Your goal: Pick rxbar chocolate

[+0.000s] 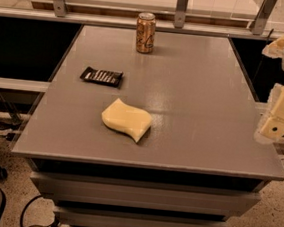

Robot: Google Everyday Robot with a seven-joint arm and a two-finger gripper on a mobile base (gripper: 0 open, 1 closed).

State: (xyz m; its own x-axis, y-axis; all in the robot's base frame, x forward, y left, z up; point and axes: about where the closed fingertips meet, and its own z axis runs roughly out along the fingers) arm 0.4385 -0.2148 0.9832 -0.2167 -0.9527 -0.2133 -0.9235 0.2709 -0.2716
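Right now your gripper [281, 116] hangs beside the right edge of the grey table [209, 92], well apart from everything on it; it is spread wide open. You'll find the rxbar chocolate [102, 76] lying flat on the left part of the top, with the yellow sponge [127, 119] nearer the front edge and the drink can [145, 33] upright at the back.
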